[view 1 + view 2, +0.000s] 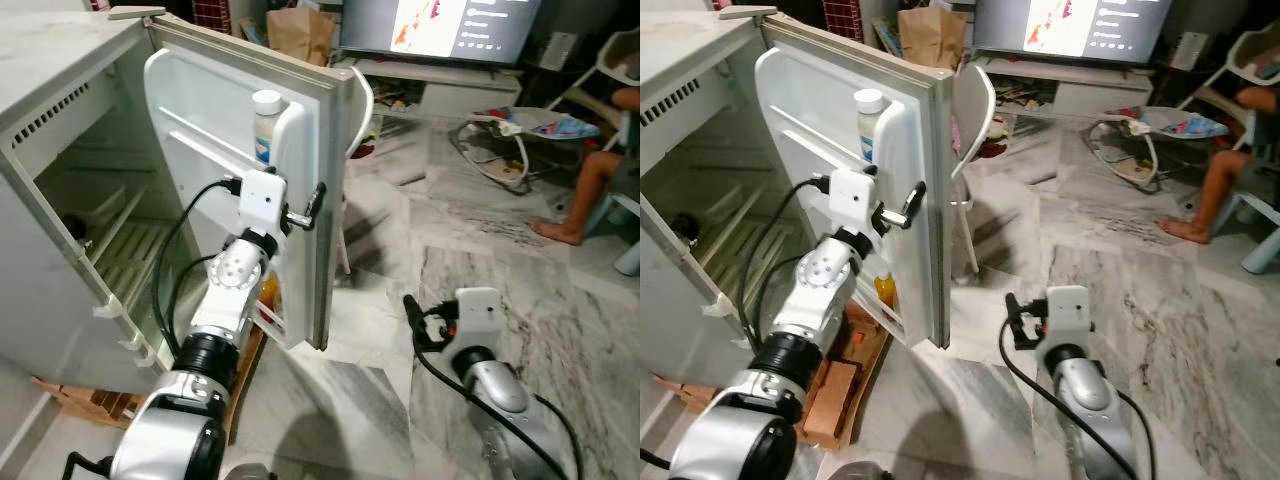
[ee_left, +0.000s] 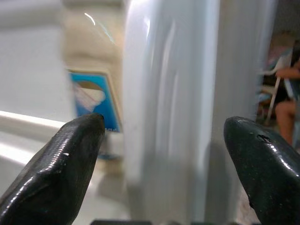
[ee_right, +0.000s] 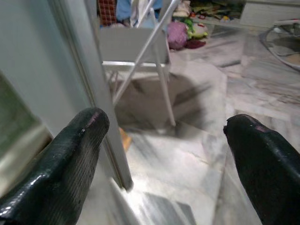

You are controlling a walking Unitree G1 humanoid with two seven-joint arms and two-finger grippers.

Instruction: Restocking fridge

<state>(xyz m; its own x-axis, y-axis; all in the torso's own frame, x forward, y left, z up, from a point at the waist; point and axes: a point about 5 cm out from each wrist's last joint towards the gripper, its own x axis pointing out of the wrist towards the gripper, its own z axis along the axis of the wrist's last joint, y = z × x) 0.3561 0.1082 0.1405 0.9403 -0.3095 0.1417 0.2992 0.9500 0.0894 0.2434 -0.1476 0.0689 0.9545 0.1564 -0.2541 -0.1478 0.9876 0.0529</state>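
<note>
1. One fridge (image 1: pixel 60 150) stands on the left, its single door (image 1: pixel 300 150) swung wide open.
2. One white-capped bottle (image 1: pixel 265 125) with a blue label stands in the door's upper rack; one orange item (image 1: pixel 885 290) sits in the lower rack, largely hidden.
3. The left gripper (image 1: pixel 305 208) straddles the side wall of the door's upper rack, fingers (image 2: pixel 70 154) apart, one on each side.
4. The right gripper (image 3: pixel 164 154) hangs low over the marble floor (image 1: pixel 480 250), right of the door, fingers spread and holding nothing.
5. One white folding chair (image 1: pixel 975 110) is half hidden behind the door.
6. A person's leg (image 1: pixel 585 195) is cut off at the far right.
</note>
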